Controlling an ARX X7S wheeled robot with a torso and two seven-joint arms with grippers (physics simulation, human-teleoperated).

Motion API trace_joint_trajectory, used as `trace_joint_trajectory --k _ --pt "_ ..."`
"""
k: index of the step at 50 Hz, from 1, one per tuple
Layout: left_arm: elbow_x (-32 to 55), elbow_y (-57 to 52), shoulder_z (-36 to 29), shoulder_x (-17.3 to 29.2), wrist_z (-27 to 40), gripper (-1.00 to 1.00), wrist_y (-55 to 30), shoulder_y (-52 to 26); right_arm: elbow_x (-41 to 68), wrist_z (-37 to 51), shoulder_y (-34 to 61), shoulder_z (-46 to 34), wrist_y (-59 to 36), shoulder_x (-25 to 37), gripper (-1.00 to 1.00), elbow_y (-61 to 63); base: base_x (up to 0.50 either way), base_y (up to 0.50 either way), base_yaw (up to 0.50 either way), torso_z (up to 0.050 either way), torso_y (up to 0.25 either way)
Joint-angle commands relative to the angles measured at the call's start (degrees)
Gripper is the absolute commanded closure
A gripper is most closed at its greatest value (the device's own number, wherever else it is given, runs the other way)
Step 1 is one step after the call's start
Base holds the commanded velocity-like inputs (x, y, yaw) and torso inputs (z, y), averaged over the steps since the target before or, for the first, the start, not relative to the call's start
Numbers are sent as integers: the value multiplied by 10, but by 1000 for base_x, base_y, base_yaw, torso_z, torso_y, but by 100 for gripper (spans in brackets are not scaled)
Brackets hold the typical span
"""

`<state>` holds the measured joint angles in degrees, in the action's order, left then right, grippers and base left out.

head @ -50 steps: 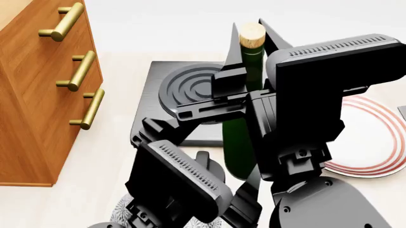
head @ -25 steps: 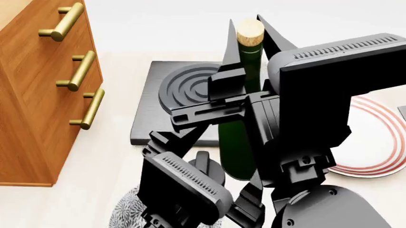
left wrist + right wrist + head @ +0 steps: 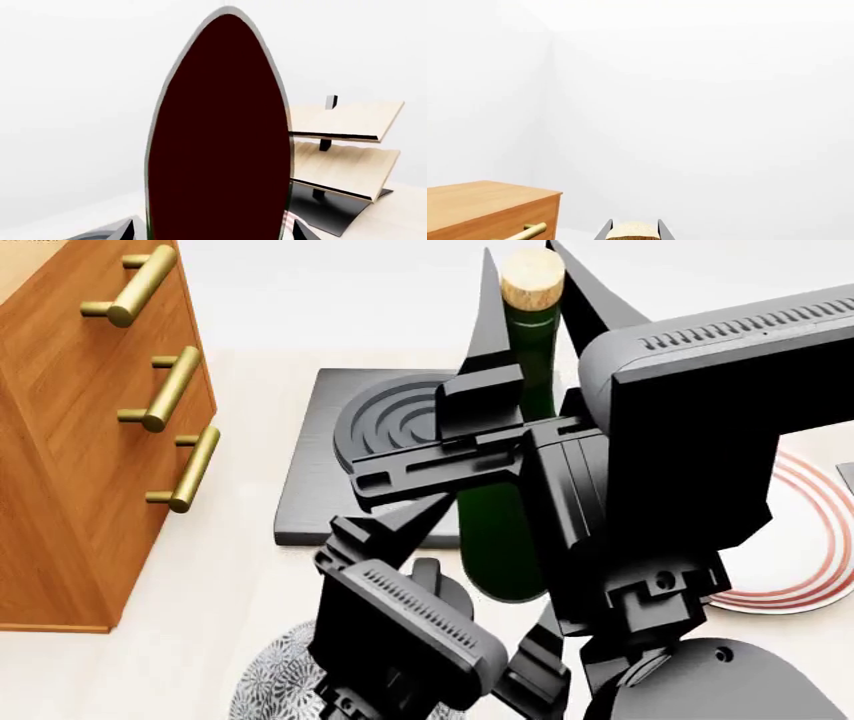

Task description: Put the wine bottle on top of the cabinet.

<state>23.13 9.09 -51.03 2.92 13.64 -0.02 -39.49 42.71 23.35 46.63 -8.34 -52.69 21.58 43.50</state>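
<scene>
Nearest the head camera: a patterned bowl [image 3: 274, 680], low, mostly hidden under the left arm's dark casing. It sits on the pale floor in front of the wine bottle [image 3: 514, 530].

Left gripper [image 3: 400, 535] reaches toward the bottle's lower body. The head view shows two dark pointed fingers there; whether they press the glass cannot be told. Its wrist view is filled by a dark, rounded shape with a pale edge, too close to read.

Wine bottle stands upright, green glass, tan cork [image 3: 531, 278] at the top. Right gripper [image 3: 527, 350] brackets the neck, a dark tapered finger [image 3: 483, 325] on either side of it, closed in against the glass just below the cork. The right wrist view shows the cork [image 3: 633, 232] sitting between the two finger edges.

Behind the bottle: a dark square slab with raised concentric rings [image 3: 387, 420]. On the bottle's right, a white plate with red rings [image 3: 801, 560], partly hidden by the right arm.

Cabinet [image 3: 67, 440] stands well left of the bottle, reddish-brown, three brass bar handles [image 3: 167, 390] on its front. The bottle is not on it.

Farthest, in the left wrist view: a pale wooden slanted rack [image 3: 347, 145] on a dark base.
</scene>
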Motion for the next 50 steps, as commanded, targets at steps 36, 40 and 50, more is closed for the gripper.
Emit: trace_joint_trajectory --k 36,40,50 --pt "29 -20 -15 18 18 100 36 -17 -18 0 -17 15 21 -11 -100 -20 0 0 0 0 1" --pt "29 -30 -10 26 29 100 20 -29 -6 5 -34 31 26 -12 -100 -9 0 0 0 0 0" --pt "42 -48 10 52 44 100 -28 -73 66 42 -46 88 -7 -2 -100 59 0 0 0 0 1"
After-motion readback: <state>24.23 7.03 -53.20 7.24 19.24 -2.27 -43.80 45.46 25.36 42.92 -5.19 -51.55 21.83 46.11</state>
